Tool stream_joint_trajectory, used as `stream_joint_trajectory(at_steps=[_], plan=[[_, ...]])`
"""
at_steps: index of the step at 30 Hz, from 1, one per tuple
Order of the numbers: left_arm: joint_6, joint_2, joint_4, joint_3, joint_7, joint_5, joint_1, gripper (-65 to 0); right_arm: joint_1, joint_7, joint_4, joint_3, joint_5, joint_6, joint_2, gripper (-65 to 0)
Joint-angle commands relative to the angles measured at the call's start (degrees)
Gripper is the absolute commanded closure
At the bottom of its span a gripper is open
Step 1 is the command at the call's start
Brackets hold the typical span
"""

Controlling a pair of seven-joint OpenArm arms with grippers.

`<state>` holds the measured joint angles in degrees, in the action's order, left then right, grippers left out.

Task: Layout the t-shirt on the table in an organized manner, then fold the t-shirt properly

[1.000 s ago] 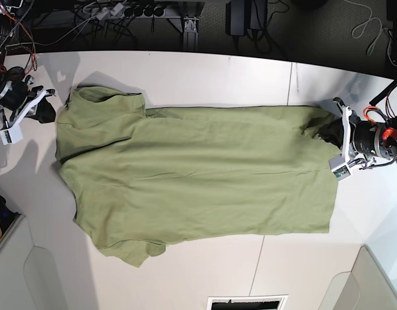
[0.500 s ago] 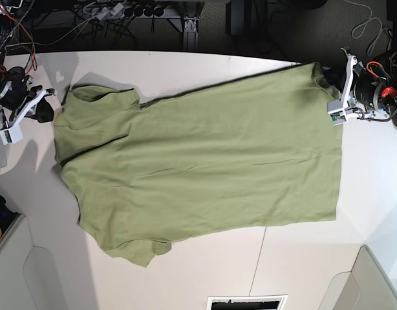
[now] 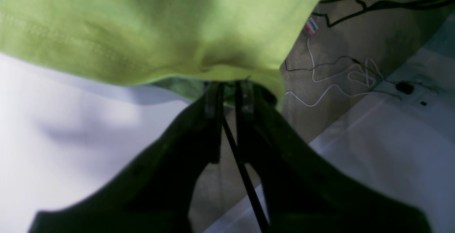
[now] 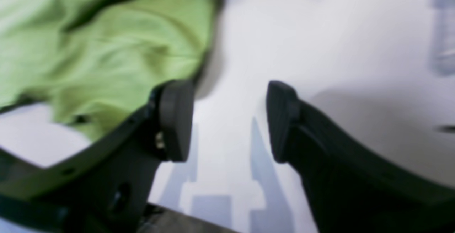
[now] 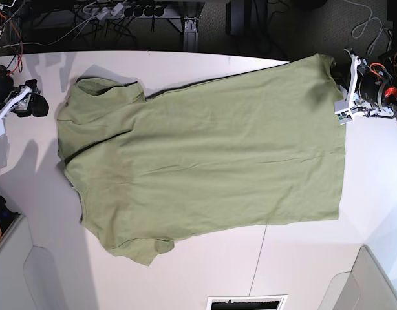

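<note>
The olive-green t-shirt (image 5: 198, 155) lies spread on the white table (image 5: 185, 271), collar end to the left and hem to the right, slightly skewed. My left gripper (image 5: 346, 89) is at the far right hem corner. In the left wrist view its fingers (image 3: 213, 98) stand almost together, with the t-shirt (image 3: 142, 23) edge bunched at the left gripper (image 3: 229, 87). My right gripper (image 5: 21, 103) sits off the shirt's left end. In the right wrist view the right gripper (image 4: 231, 119) is open over bare table (image 4: 320, 30), with the t-shirt (image 4: 89, 48) beside its left finger.
Cables and a power strip (image 5: 121, 10) lie beyond the table's far edge. A thin dark seam (image 5: 260, 258) crosses the tabletop. Grey bins stand at the near left (image 5: 24, 271) and near right (image 5: 373, 284) corners. The floor with a white cable (image 3: 337, 83) shows past the table edge.
The left gripper carried the hem corner toward the far right edge, pulling the shirt out flatter and skewed. The right gripper opened and drew back left, away from the shoulder.
</note>
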<state>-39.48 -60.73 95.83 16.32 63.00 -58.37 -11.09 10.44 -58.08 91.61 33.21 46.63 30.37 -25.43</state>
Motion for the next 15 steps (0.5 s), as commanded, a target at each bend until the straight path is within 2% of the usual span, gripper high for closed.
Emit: stream_joint_trajectory(at_steps=[1,9,15], plan=[[-0.5,-1.2,0.4,-0.7,-0.3,-0.5,0.5,-9.6,0.5,0.4,1.0,0.2,1.4,1.2,-0.2,-33.0],[-0.5,-0.7,0.4,-0.7,-0.4,-0.5,0.4,-9.6,1.7,0.6,0.9,0.0,2.9,1.2,8.5,-33.0],[-0.5,-0.7,0.4,-0.7,-0.4,-0.5,0.5,-9.6,1.7,1.3,0.9,0.0,2.9,1.2,12.8,-32.7]])
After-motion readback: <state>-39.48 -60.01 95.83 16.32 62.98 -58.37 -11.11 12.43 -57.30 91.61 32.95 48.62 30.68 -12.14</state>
